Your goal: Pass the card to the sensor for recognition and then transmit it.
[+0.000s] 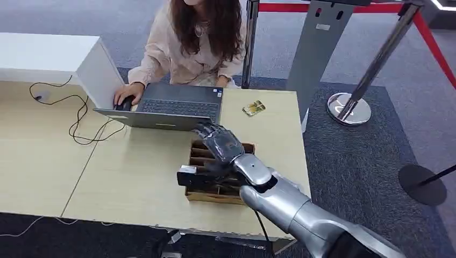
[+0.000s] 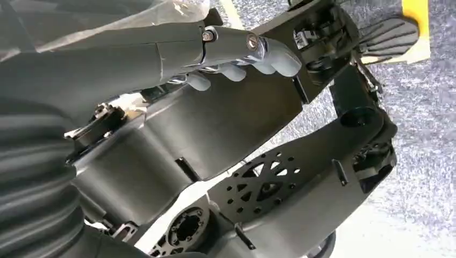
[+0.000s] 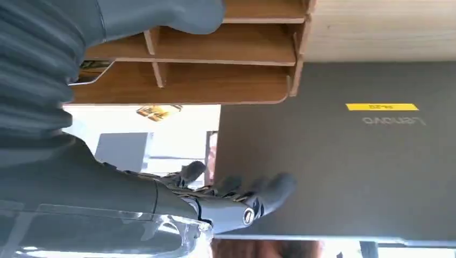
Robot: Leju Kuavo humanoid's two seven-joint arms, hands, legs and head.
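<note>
My right hand [image 1: 218, 141] over the wooden divided tray [image 1: 200, 159], fingers spread, holding nothing | my left hand [image 2: 236, 59] hanging, fingers open, holding nothing | card [image 1: 254, 108] flat on tabletop [image 1: 134, 177], beyond tray, beside laptop [image 1: 172, 105]

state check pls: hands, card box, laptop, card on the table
right hand: open, fingers spread, over the wooden box, holds nothing
left hand: hangs by the robot's body, fingers open, holds nothing
wooden box: on the table, divided into slots, open on top
laptop: lid open, a person's hand at it
gold card: flat on the table, beside the laptop, untouched
</note>
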